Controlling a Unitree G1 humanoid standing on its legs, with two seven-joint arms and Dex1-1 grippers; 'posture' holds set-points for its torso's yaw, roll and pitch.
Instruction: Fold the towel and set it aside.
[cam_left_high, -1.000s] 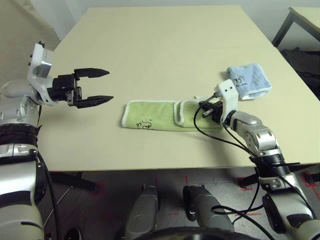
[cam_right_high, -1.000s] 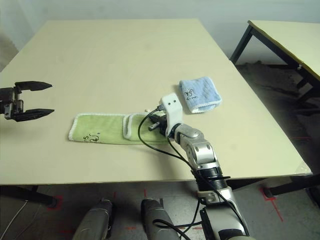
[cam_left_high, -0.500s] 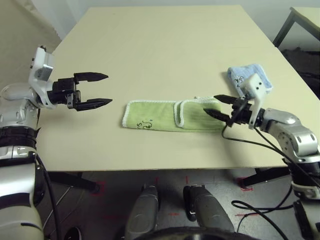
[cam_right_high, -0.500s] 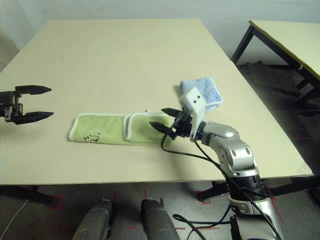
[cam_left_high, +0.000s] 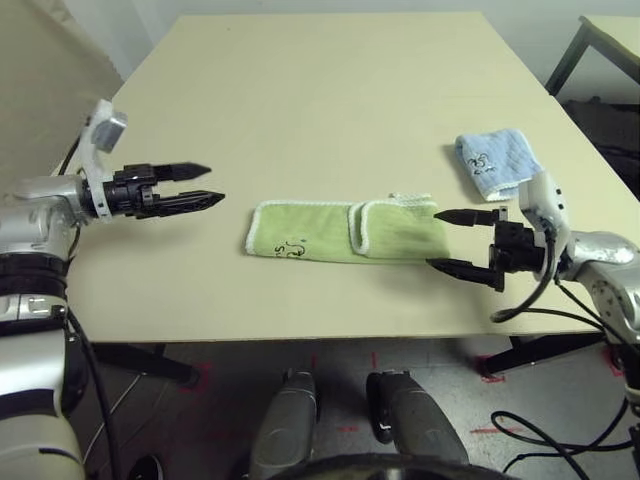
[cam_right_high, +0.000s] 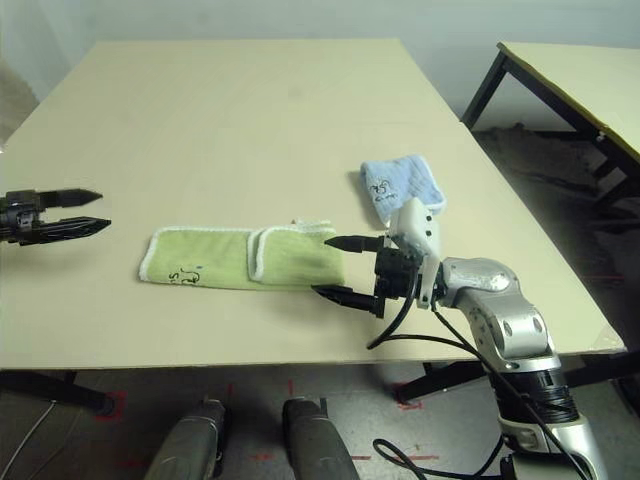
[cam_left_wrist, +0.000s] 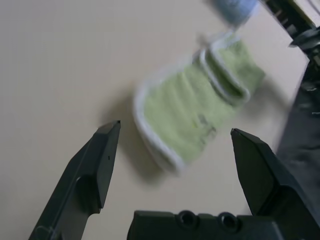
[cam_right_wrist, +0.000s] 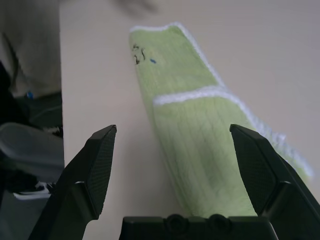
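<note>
Here, one counter carries two towels; one green towel lies folded near the front edge, one smaller blue towel toward the right edge; left gripper and right gripper hover beside the green towel, jaws spread, holding nothing.

The dark logo on the green towel is way too small to read from the head views, and in the left wrist view the whole towel is smeared with blur, edging and all. Past the towel in that same view, the light-blue towel is cut off by the picture's edge and just a fuzzy blob. The layer under the towel's folded-over flap is hidden, so no telling how it lies underneath.
</note>
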